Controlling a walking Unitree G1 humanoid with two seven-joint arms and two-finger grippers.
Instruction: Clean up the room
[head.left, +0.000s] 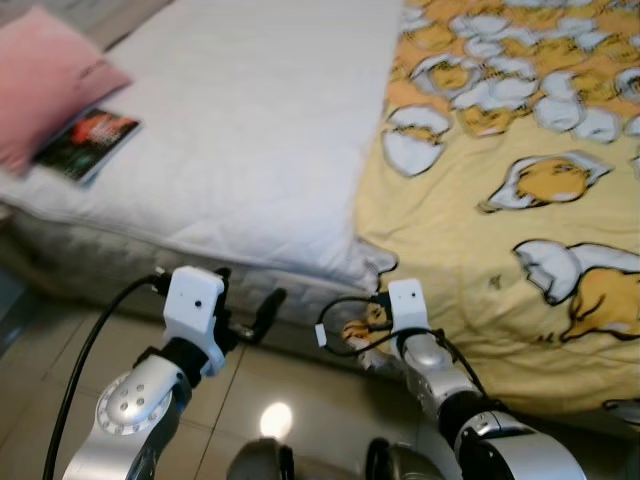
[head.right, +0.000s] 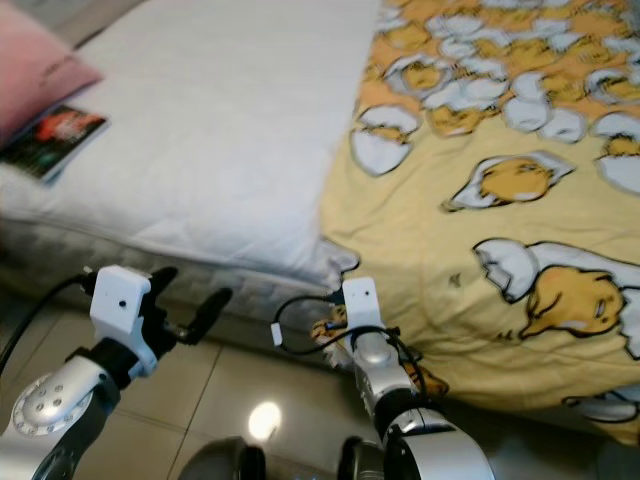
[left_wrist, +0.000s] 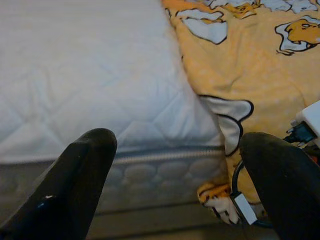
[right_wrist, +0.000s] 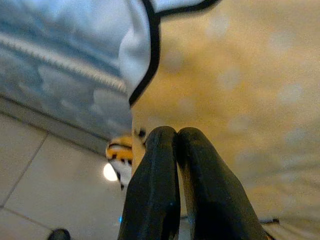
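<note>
**Inspector:** Bedroom. A bed stands on a tiled floor (head.left: 60, 390), a white quilt (head.left: 250, 130) on one side and a yellow blanket (head.left: 470, 250) with a cartoon print on the other. Report the jaws.

**Assistant:** Right gripper (right_wrist: 175, 150): fingers clenched together, nothing visibly between them, held at the blanket's hanging hem near the floor. Left gripper (head.left: 250, 315): fingers spread wide and empty, just short of the mattress side (left_wrist: 165, 175) below the quilt corner.

**Inspector:** Items to tidy?

**Assistant:** The blanket, draped off the edge. A book (head.left: 88, 142) lies on the quilt's far left, touching a pink pillow (head.left: 45, 85), well apart from both grippers.

**Inspector:** Risks?

**Assistant:** In my judgement, the right wrist's loose cable (head.left: 345, 340) sits beside the hem and may snag the cloth. Closed fingers would only push the blanket.

**Inspector:** Room?

**Assistant:** Open tile beneath both arms; the mattress edge blocks forward travel.
</note>
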